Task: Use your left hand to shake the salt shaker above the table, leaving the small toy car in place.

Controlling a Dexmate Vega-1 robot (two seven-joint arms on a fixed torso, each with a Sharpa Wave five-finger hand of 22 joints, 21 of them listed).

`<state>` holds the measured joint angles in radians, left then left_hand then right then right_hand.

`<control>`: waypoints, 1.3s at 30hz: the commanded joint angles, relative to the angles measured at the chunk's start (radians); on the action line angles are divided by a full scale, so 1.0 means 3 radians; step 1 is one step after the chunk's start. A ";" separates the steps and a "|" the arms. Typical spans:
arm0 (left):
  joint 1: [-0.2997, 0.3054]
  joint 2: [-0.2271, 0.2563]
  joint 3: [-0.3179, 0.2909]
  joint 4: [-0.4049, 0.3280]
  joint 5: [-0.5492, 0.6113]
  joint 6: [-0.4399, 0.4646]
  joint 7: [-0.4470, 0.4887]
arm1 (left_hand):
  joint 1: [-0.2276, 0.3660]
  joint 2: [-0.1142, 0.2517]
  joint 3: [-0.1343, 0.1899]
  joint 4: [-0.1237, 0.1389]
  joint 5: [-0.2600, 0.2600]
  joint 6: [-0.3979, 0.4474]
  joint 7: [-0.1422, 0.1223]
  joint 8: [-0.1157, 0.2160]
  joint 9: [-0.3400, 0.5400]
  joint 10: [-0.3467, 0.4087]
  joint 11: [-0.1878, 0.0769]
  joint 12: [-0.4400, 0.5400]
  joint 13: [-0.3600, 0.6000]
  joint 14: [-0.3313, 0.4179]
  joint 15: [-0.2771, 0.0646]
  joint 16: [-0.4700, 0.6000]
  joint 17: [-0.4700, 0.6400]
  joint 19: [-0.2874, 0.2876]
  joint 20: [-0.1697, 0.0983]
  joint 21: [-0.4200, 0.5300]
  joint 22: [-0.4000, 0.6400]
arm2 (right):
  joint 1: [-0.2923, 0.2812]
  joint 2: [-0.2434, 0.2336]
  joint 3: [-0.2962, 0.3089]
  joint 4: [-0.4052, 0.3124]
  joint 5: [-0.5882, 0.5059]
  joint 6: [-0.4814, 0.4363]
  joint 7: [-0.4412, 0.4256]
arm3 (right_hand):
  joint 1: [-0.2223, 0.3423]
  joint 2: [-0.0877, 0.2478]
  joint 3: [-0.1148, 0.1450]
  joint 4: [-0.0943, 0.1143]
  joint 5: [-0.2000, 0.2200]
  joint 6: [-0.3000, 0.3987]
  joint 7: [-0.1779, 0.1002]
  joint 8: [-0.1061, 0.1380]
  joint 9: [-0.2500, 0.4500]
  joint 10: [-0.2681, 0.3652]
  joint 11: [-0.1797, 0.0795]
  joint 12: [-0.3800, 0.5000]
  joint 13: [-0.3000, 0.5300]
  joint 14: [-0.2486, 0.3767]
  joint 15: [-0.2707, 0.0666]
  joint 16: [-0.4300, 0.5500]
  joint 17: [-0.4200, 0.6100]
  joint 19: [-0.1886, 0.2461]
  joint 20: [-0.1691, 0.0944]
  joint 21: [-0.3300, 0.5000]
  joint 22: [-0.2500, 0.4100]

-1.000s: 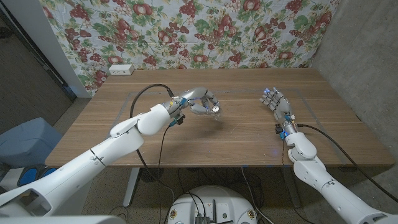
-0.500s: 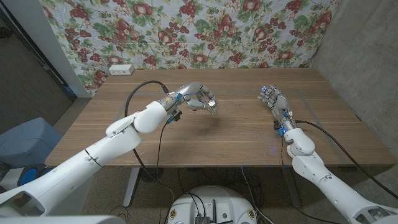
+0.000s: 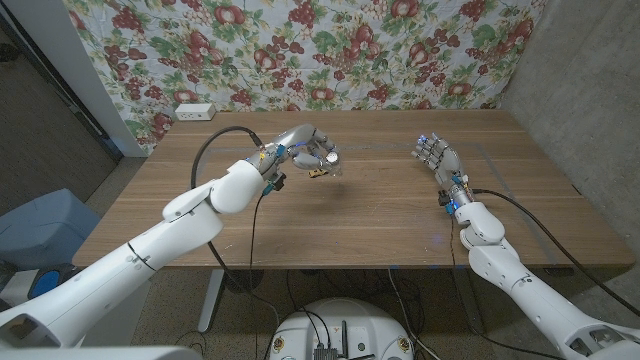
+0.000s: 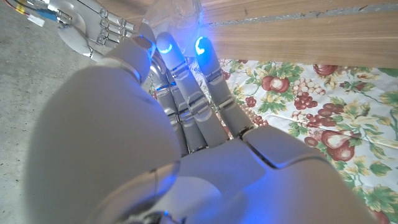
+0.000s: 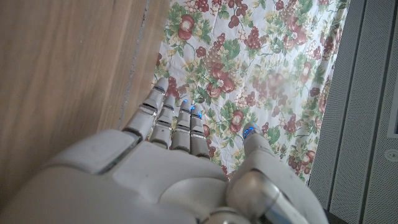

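Left hand [image 3: 316, 156] first: curls tight round the salt shaker [image 3: 332, 158], so holding it, not loose. Looks to hang clear of the table [image 3: 380, 215], over the middle towards the far-left part, with a soft shadow on the wood just beside it. Shows the shaker's shiny cap poking out past the fingers towards the table's centre. Can't really tell upright or tilted from the head view, too small.

From the left wrist camera, same hand [image 4: 186, 130] up close: fingers [image 4: 208, 74] folded forward with blue-lit tips, and a bit of clear stuff [image 4: 177, 14] peeking past them, likely the shaker.

Little brownish-yellow thing [image 3: 316, 173] right under that hand in the head view, down on the wood. Might be the small toy car, honestly too tiny to call. Can't say if touching the fingers or just beside them.

Right hand [image 3: 438, 158] well apart, over on the right side of the table. Holds nothing, fingers partly bent and slightly spread. Same story in its own wrist view [image 5: 180, 168]: fingers [image 5: 163, 112] partly curled, blue glow at the tips.

Also around: black cable [image 3: 215, 150] looping off the left arm, white box [image 3: 194, 111] at the far-left corner, fruit-print cloth [image 3: 330, 50] behind, blue bin [image 3: 40, 225] on the floor at left.
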<state>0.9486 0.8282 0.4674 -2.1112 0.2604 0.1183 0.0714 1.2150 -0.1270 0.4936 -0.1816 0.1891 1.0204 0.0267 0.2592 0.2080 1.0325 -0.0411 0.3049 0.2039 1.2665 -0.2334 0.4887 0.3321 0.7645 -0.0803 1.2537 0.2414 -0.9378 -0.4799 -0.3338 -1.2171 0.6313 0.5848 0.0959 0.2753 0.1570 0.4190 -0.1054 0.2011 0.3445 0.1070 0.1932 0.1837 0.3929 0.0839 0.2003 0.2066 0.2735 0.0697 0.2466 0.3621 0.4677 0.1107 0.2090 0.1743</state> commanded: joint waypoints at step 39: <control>0.0456 -0.0072 -0.0349 -0.0346 0.0149 0.0658 0.0913 | 0.0597 0.0588 0.0008 0.0007 0.0041 0.0282 0.0210 -0.0038 0.0039 0.0373 0.0019 -0.0016 0.0139 0.0002 -0.0008 0.0031 0.0077 -0.0076 -0.0368 0.0149 -0.0040 | 0.0132 0.0008 -0.0056 0.0064 -0.0050 -0.0042 0.0026 | -0.0023 -0.0006 0.0012 -0.0025 0.0003 0.0011 0.0006 0.0009 0.0010 0.0025 0.0005 0.0021 0.0012 0.0013 -0.0001 0.0003 -0.0004 0.0019 -0.0012 -0.0003 0.0020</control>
<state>1.0650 0.8179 0.3738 -2.1934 0.2850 0.2791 0.2996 1.2155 -0.1276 0.4925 -0.1827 0.1932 1.0257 0.0218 0.2443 0.2080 1.0325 -0.0411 0.2967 0.2040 1.2666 -0.2300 0.4957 0.3507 0.7486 -0.0786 1.2912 0.2270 -0.9022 -0.4827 -0.3502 -1.2065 0.6148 0.5664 0.1010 0.2753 0.1569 0.4198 -0.1061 0.2011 0.3445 0.1070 0.1932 0.1836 0.3929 0.0839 0.2002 0.2066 0.2735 0.0698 0.2466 0.3622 0.4677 0.1107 0.2090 0.1742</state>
